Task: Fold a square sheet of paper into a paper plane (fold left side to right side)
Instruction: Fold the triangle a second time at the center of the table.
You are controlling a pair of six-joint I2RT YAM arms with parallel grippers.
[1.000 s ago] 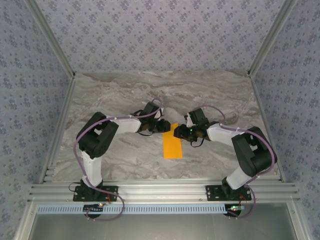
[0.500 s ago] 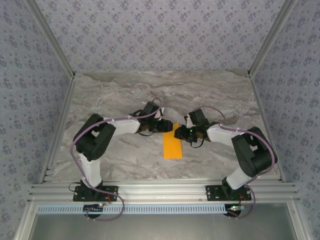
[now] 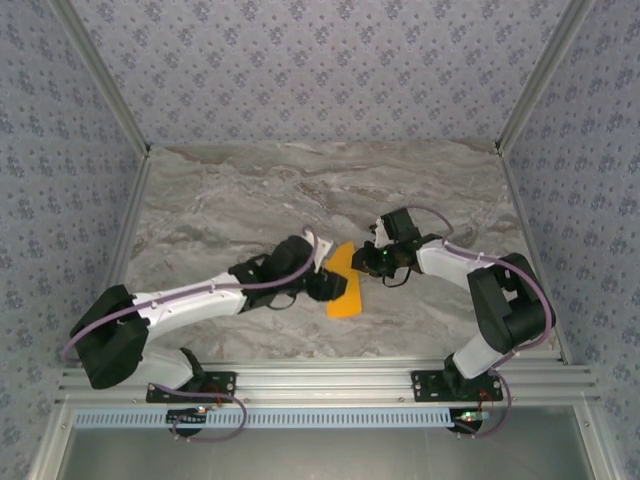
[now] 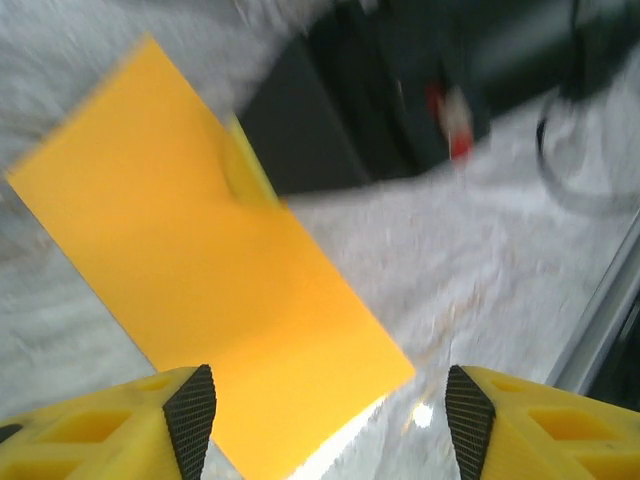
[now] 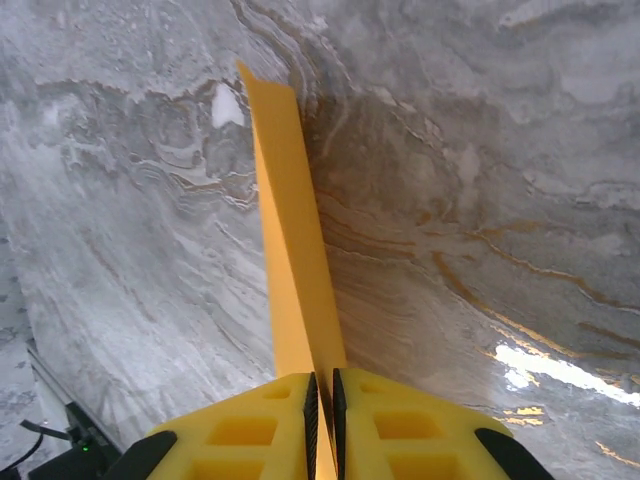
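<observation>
The square sheet of paper [image 3: 347,290] is orange-yellow and folded into a narrow strip, lying slanted at the table's middle. My right gripper [image 3: 362,262] is shut on its far right edge. In the right wrist view the fingers [image 5: 400,430] pinch the paper [image 5: 290,230], which runs away from them raised on edge. My left gripper [image 3: 325,285] hovers above the strip's left side. In the left wrist view it [image 4: 330,430] stands open, its pads [image 4: 192,415] wide apart over the paper's near corner [image 4: 200,270] and holding nothing. The right gripper's black body [image 4: 400,90] shows beyond the paper.
Grey marbled table [image 3: 220,200] all round, with patterned walls on three sides and aluminium rails [image 3: 320,380] along the near edge. The left arm [image 3: 190,300] stretches raised across the near left of the table.
The left arm has risen and stretched out, its gripper opening and sliding to the paper's near left side. The right gripper has closed on the paper's far edge, which now tilts.
</observation>
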